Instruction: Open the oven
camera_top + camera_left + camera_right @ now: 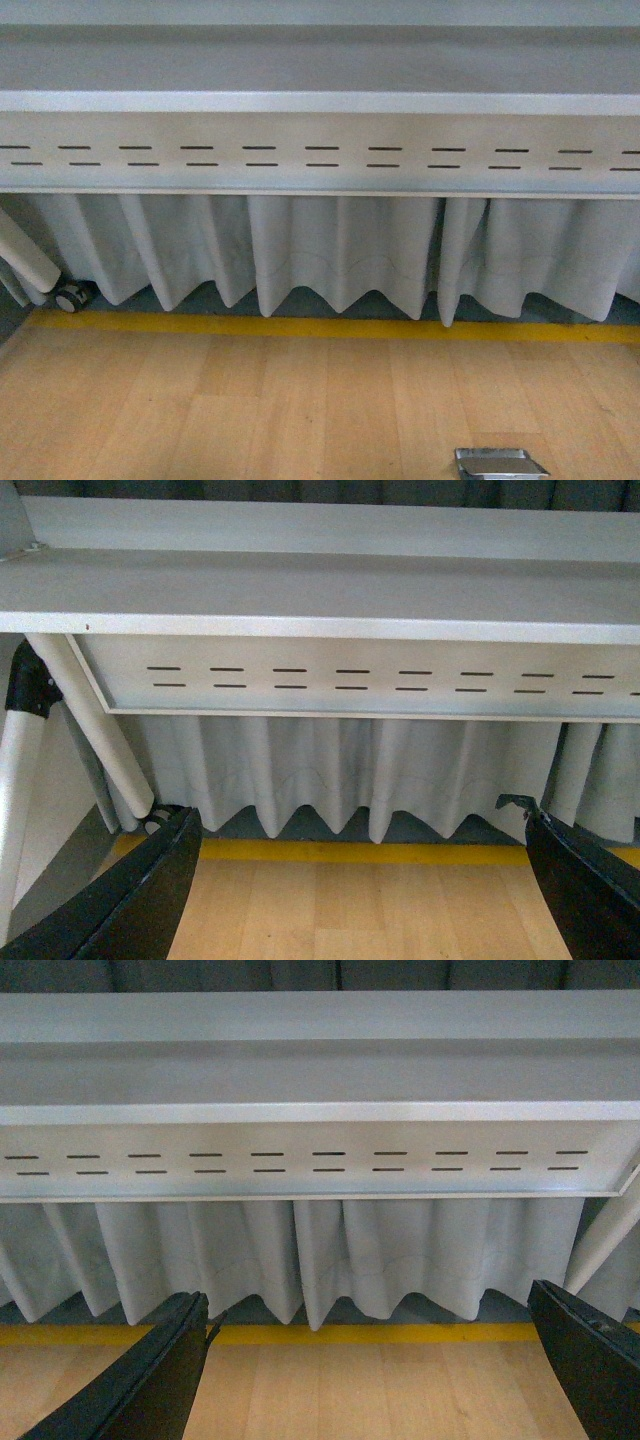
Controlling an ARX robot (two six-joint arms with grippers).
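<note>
Three views are given, and the oven is seen in none of them. What is shown instead is the pale grey front edge of a tabletop, a slotted panel beneath it, a pleated grey curtain hanging behind, and a wooden floor crossed by a yellow line. A small metallic object, not identifiable, lies at the lower edge of the front view. Where the oven stands cannot be told; it is judged likely to be on the tabletop, above what the cameras take in.

The left gripper is spread wide, its black fingers set far apart with nothing between them. The right gripper is likewise released and empty. Both are held low, pointed toward the curtain.

No part of the task can be counted as done from these pictures: the door's state is unseen and no contact is made with anything. Everything is judged to be left: the arms must be raised, the oven found, its handle grasped and the door pulled open.
</note>
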